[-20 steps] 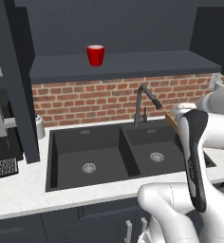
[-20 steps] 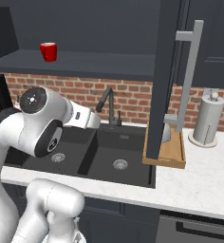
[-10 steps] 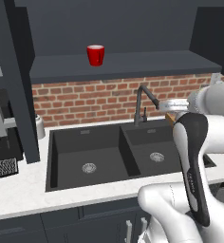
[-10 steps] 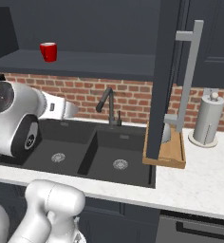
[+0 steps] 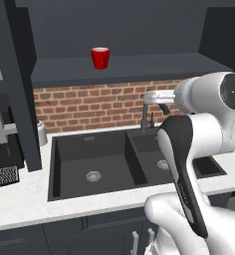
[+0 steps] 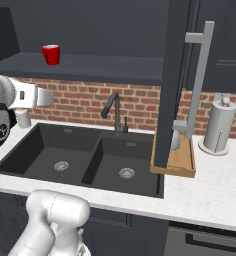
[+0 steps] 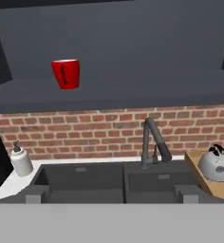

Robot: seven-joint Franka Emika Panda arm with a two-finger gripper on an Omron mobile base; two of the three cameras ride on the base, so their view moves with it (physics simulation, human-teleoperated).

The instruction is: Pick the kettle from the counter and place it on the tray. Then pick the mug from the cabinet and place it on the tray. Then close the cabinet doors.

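Brick backsplash (image 7: pixel 99 130) behind black sink (image 5: pixel 97 164) set in white counter (image 6: pixel 210 187). Open cabinet (image 5: pixel 129 67) above, red mug (image 5: pixel 100 58) upright on its dark shelf, left of centre. Kettle (image 7: pixel 215 164) upright on wooden tray (image 6: pixel 180 161) at right end of sink, partly hidden in right base view by cabinet door (image 6: pixel 172 82) with silver bar handle. Dark faucet (image 7: pixel 153 142) between mug and kettle. Soap dispenser (image 7: pixel 21 160) at left. Gripper (image 7: pixel 111 193) spread wide, empty, well above sink, well below mug.
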